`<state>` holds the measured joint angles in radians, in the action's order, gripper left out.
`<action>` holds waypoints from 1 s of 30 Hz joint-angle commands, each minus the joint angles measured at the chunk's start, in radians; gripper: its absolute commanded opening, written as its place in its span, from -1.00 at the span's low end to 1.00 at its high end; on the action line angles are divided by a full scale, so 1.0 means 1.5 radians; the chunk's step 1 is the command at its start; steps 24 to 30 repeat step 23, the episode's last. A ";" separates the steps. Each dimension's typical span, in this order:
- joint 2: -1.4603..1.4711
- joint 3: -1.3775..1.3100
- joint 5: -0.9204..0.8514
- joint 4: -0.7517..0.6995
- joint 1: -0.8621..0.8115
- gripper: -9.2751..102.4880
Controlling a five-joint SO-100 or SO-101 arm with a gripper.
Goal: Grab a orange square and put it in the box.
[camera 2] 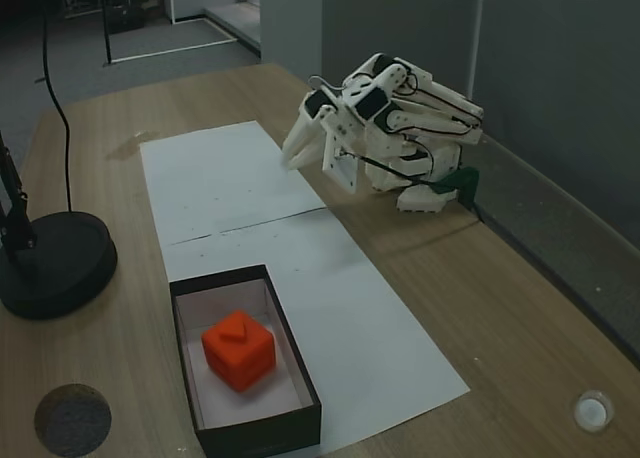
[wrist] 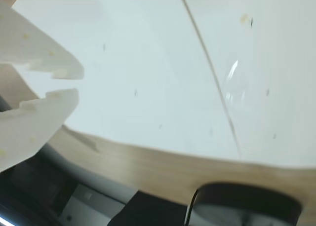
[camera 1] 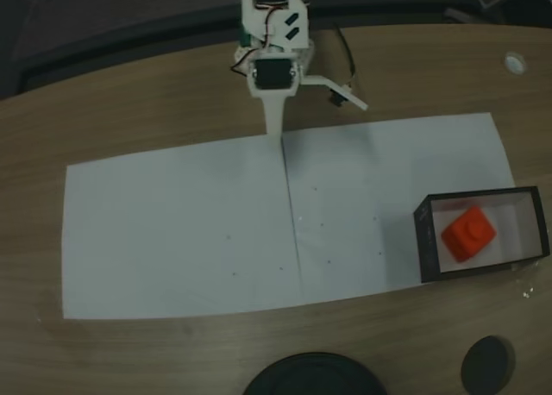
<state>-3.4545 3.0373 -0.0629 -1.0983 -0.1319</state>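
A: White paper sheets [camera 1: 181, 231] across wooden table [camera 1: 129, 110]; black-walled box [camera 2: 300, 393] at one end, orange square [camera 2: 238, 350] inside.

B: Wrist view: gripper [wrist: 66, 84] narrowly parted, empty. Side view: folded arm [camera 2: 400, 128], round black base [camera 2: 60, 268].
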 commanded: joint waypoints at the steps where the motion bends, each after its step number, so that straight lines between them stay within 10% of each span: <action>1: -0.014 0.015 0.007 0.009 -0.011 -0.84; 10: -0.012 -0.025 0.007 -0.131 0.020 -0.84; 30: -0.012 -0.025 0.007 -0.129 0.026 -0.84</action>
